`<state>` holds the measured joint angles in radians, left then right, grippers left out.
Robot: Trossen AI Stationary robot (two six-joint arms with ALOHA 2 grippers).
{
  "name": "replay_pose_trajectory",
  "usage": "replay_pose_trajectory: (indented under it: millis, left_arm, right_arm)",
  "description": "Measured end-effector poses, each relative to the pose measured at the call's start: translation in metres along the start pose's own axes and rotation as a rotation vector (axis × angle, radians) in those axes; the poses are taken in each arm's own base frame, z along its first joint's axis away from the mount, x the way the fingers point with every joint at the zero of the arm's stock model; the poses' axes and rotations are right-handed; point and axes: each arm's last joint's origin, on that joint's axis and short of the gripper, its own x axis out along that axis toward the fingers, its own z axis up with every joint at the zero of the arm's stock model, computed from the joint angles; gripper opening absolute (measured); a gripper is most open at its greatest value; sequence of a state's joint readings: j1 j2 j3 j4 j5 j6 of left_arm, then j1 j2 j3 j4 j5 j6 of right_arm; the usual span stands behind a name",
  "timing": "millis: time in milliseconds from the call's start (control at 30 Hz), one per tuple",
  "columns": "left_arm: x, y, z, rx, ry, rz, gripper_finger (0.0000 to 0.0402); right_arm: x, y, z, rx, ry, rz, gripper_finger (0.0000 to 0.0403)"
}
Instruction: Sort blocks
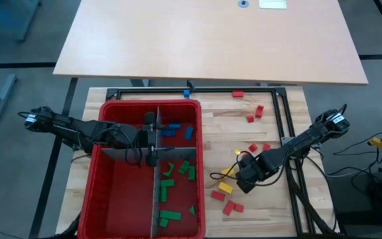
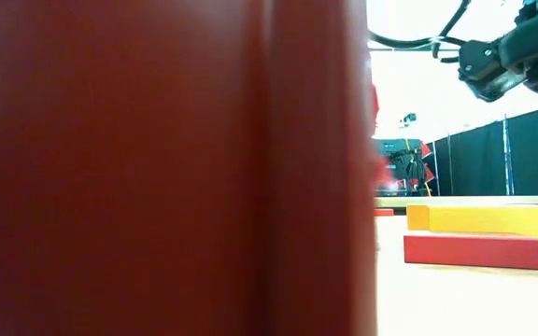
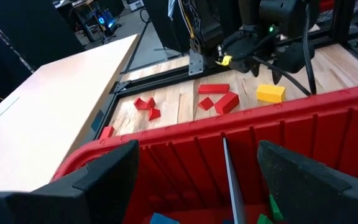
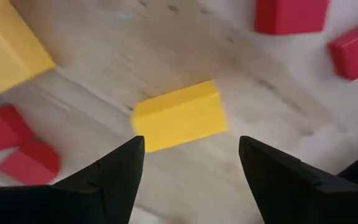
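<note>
A yellow block [image 4: 179,116] lay on the wooden surface [image 1: 270,199] just right of the red bin [image 1: 111,199], among red blocks [image 1: 217,195]. The right tool [image 4: 191,165] hovered over it, fingers apart. The left tool [image 3: 197,180] hung inside the bin, fingers apart, empty.

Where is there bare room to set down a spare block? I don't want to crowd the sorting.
The red bin's left compartments look bare. Bare wood lies between the bin and the red blocks. It is crowded around the right gripper, over yellow blocks, and where the left gripper hovers.
</note>
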<state>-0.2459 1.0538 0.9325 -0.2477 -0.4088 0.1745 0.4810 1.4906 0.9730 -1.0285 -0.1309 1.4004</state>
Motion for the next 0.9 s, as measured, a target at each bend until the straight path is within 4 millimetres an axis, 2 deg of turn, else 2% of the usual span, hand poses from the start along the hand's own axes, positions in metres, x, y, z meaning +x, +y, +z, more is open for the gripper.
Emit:
replay_pose_trajectory:
  millis: [267, 567, 733, 900]
  left_arm:
    - [0.000, 0.000, -0.002, 0.012, 0.023, -0.004, 0.0313]
    - [0.000, -0.001, -0.006, 0.052, 0.058, -0.011, 0.0313]
    - [0.000, -0.001, -0.007, 0.057, 0.069, -0.014, 0.0313]
    - [0.000, -0.001, -0.008, 0.059, 0.075, -0.014, 0.0313]
  right_arm:
    - [0.007, 0.011, 0.002, 0.135, 0.039, 0.148, 0.0214]
    - [0.013, 0.006, 0.004, 0.204, 0.047, 0.129, 0.0216]
    - [0.018, 0.010, 0.003, 0.219, 0.109, 0.182, 0.0211]
    - [0.026, 0.004, 0.002, 0.226, 0.142, 0.162, 0.0202]
